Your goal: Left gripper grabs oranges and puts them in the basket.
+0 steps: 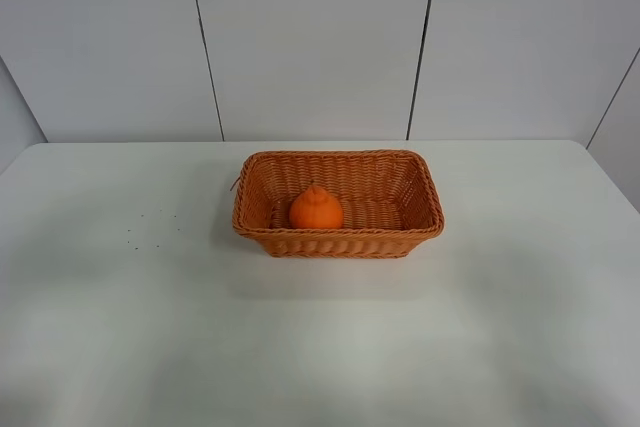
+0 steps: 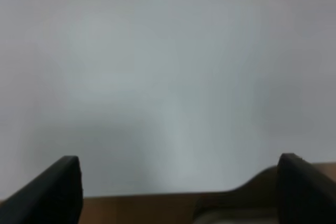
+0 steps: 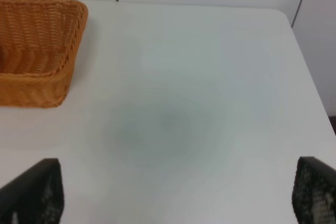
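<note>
The orange [image 1: 316, 208], bright and round with a knob top, lies inside the woven wicker basket [image 1: 425, 187] at the table's middle, toward its left half. No arm shows in the exterior high view. In the left wrist view my left gripper [image 2: 178, 192] is open and empty, its two dark fingertips [image 2: 60, 184] wide apart over blurred white table surface. In the right wrist view my right gripper [image 3: 176, 198] is open and empty, with the basket's end [image 3: 39, 51] ahead of it to one side. The orange is hidden in both wrist views.
The white table [image 1: 320, 347] has rounded far corners and white wall panels [image 1: 310, 37] behind it. A few small dark specks [image 1: 150, 225] lie on the table left of the basket. A brown edge [image 2: 157, 208] shows in the left wrist view.
</note>
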Available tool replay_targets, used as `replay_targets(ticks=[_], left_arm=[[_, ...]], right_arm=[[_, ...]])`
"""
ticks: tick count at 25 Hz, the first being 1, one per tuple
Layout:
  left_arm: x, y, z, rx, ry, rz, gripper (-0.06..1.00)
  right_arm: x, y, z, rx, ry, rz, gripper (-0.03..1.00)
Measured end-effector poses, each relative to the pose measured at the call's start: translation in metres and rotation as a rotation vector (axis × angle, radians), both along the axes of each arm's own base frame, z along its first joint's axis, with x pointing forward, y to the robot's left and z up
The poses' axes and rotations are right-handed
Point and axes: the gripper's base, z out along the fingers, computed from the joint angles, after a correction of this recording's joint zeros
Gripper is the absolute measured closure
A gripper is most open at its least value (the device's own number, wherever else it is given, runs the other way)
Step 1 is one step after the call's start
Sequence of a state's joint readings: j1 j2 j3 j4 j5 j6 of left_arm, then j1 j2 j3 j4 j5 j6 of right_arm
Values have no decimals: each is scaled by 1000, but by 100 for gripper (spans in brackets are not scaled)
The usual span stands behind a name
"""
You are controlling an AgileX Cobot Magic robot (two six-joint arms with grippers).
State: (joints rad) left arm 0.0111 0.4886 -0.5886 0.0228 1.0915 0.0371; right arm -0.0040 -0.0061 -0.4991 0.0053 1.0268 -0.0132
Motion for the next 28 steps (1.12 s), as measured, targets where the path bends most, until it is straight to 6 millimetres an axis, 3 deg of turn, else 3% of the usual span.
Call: replay_targets(ticks=[4, 8, 21, 28], left_arm=[[-25, 0, -15, -1, -110, 3, 10], [-37, 0, -15, -7, -204, 12, 10], [-42, 0, -15, -14, -245, 21, 10], [-68, -1, -14, -20, -431, 27, 10]], right_arm=[[0, 0, 0, 0, 0, 0, 27], [0, 0, 0, 0, 0, 0, 27], [0, 0, 0, 0, 0, 0, 27], [0, 0, 0, 0, 0, 0, 27]])
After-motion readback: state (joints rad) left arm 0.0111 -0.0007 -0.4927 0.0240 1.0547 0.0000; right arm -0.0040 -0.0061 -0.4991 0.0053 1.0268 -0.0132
